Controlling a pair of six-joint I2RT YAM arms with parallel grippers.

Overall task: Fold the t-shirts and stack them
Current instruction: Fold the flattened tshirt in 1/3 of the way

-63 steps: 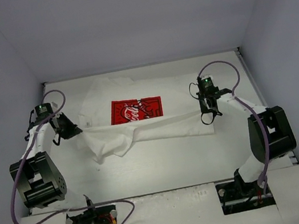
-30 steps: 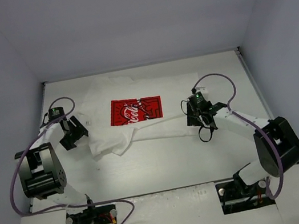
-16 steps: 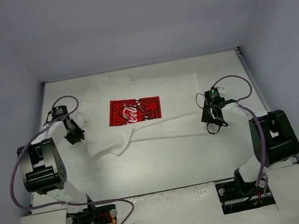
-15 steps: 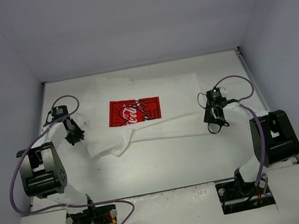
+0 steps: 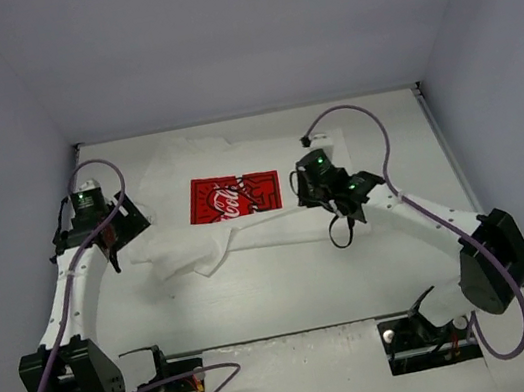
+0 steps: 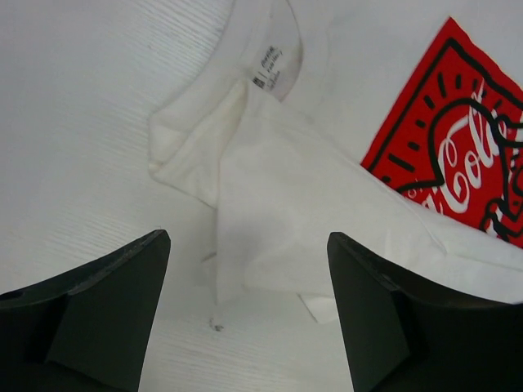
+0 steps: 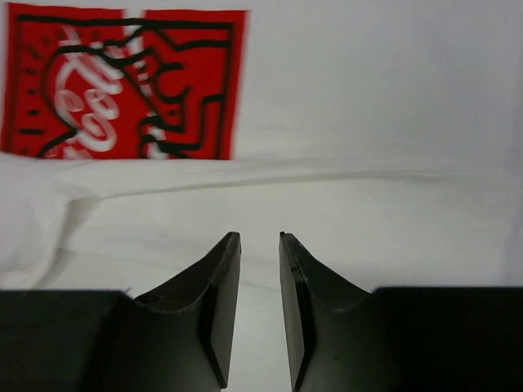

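vs 0.5 s ago: right arm has swung in from the shirt's right hem and now sits over the cloth beside the right edge of the red printed square [image 5: 237,195]. Left arm's elbow has dropped toward the near-left corner, and its wrist stays at the shirt's left side.

White t-shirt [image 5: 265,155] lies flat at far-centre of the white table [image 5: 278,285], lower part folded up. The fold edge runs across just below the print, and a rumpled flap pokes out near-left.

Left gripper [image 6: 247,241]: jaws wide, nothing held, over the folded cloth below the collar with its label [image 6: 270,65].
Right gripper [image 7: 258,237]: jaws narrow, slim gap, nothing in it, over the fold edge.

Room: bare table near side, between fold and arm bases. Bare strip right of the shirt. Left wrist near the left wall.
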